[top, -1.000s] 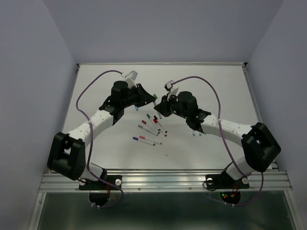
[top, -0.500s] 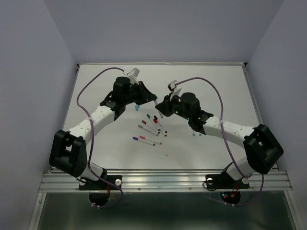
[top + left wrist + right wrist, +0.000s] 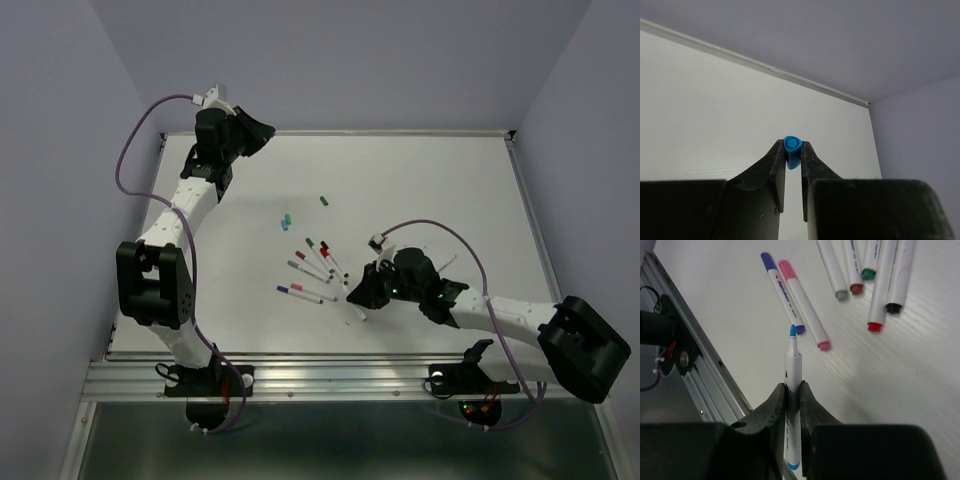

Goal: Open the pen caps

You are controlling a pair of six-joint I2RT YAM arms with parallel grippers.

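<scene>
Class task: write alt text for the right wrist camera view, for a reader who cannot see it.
The right tool is shut on an uncapped white pen, its bare blue tip pointing away from the camera. Beyond it, on the white table, lie a purple pen, a pink pen and the ends of several more.

open table [image 3: 450, 180] across the upper right and upper centre. pens [image 3: 315, 268] clutter the centre; caps [image 3: 287, 218] lie just above them. right arm [image 3: 480, 310] spans the lower right; left arm [image 3: 185, 210] lines the left edge.
</scene>
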